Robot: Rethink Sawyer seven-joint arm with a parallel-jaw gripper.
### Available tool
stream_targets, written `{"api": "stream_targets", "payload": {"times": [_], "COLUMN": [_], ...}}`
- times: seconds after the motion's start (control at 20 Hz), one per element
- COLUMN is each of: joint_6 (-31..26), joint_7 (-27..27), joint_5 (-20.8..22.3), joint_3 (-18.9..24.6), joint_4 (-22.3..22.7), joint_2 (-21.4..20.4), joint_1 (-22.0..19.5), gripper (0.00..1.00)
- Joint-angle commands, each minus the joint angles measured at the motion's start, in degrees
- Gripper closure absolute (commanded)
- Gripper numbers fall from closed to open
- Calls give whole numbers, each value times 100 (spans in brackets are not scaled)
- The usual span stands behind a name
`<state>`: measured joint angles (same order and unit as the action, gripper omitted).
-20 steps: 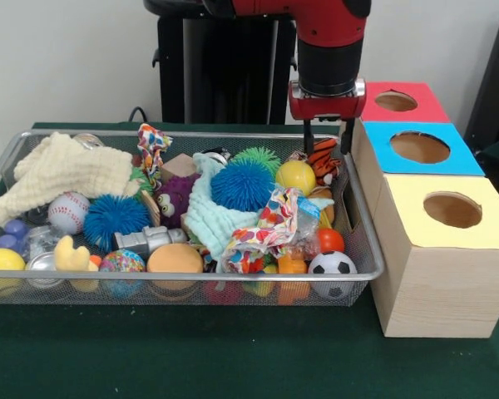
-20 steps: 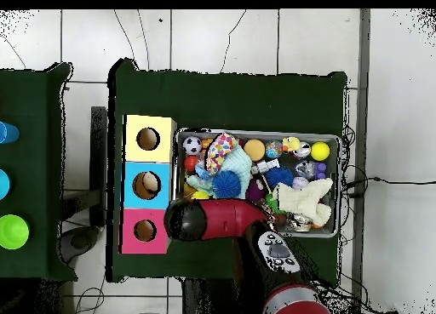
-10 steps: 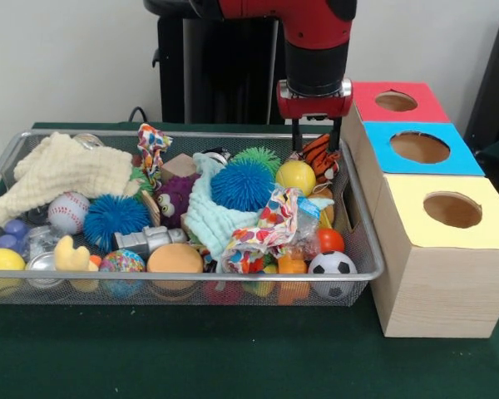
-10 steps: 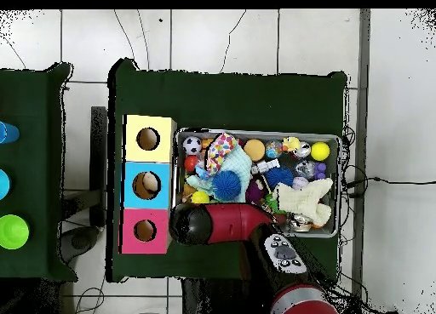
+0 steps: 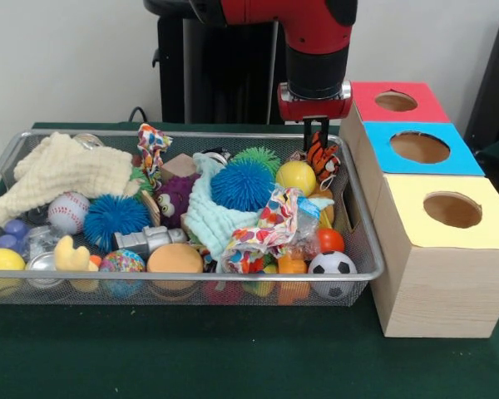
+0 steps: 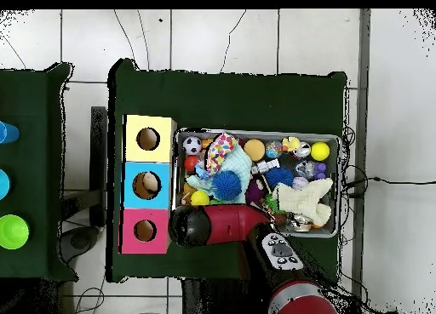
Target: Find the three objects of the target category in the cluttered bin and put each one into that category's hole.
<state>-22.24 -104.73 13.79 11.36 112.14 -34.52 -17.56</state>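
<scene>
In the front view, the left of the wire bin (image 5: 191, 133) holds a cream cloth (image 5: 66, 170), a baseball (image 5: 68, 212) and a blue spiky ball (image 5: 115, 218). None of these lies near the pincer. Further right, past the middle, a yellow ball (image 5: 296, 177) sits just beside the striped tiger toy (image 5: 323, 160). The tiger toy looks like the thing being picked now, though the task does not name the category.

The tiger toy lies in the bin's far right corner, close against the wall that faces the boxes. It stands more upright than flat, with its long axis running roughly up and down and its top directly under the pincer (image 5: 318, 141). The pincer hangs straight down from the arm, its two fingers drawn narrow on either side of the toy's upper end. As far as this view shows, it is clenched on the tiger toy. The toy's lower part rests among the clutter, so I judge it not yet lifted clear.

In the overhead view the red arm (image 6: 221, 224) covers this corner, hiding both the toy and the pincer.

To the right of the bin, three boxes stand in a row on the green counter (image 5: 233, 357). The red box (image 5: 397, 101) is nearest the pincer, then the blue box (image 5: 420, 148), then the yellow box (image 5: 452, 209). The coming move is therefore a straight lift, then a short carry rightward over the bin wall.
</scene>
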Motion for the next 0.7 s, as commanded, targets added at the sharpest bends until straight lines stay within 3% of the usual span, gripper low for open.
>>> {"api": "stream_targets", "payload": {"times": [0.05, 0.5, 0.7], "joint_6": [428, 523, 262], "joint_7": [-348, -405, -456], "joint_5": [255, 251, 67], "joint_3": [245, 226, 324], "joint_4": [32, 99, 230], "joint_2": [159, 143, -78], "joint_1": [-19, -2, 4], "gripper": [100, 100, 100]}}
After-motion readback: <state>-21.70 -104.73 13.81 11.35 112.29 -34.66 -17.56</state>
